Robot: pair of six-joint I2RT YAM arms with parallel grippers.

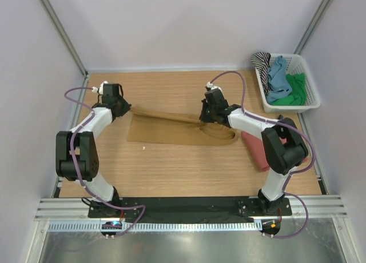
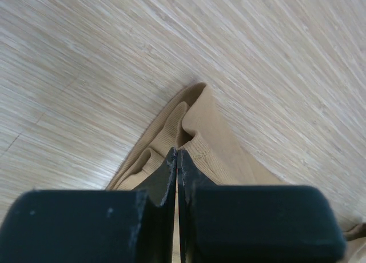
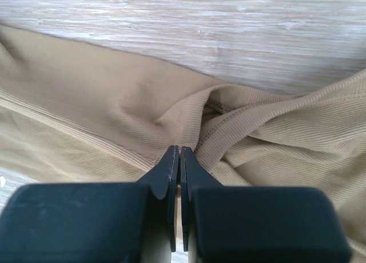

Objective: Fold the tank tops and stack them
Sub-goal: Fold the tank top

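Note:
The plain ochre-brown tank top point(image 1: 171, 131) lies across the middle of the wooden table, its far edge drawn into a taut line between the two grippers. My left gripper point(image 1: 127, 108) is shut on the shirt's left end, and ribbed hem bunches at its tips point(image 2: 176, 151). My right gripper point(image 1: 205, 119) is shut on the far edge, about a third of the way in from the right end, where the cloth point(image 3: 114, 97) puckers into folds around its tips point(image 3: 179, 148). A rust-red tank top point(image 1: 255, 150) lies folded at the right, partly under the right arm.
A white basket point(image 1: 311, 91) stands at the back right corner with a striped top point(image 1: 262, 62), a blue one point(image 1: 278, 74) and a green one point(image 1: 297, 86) in it. Grey walls close the table on three sides.

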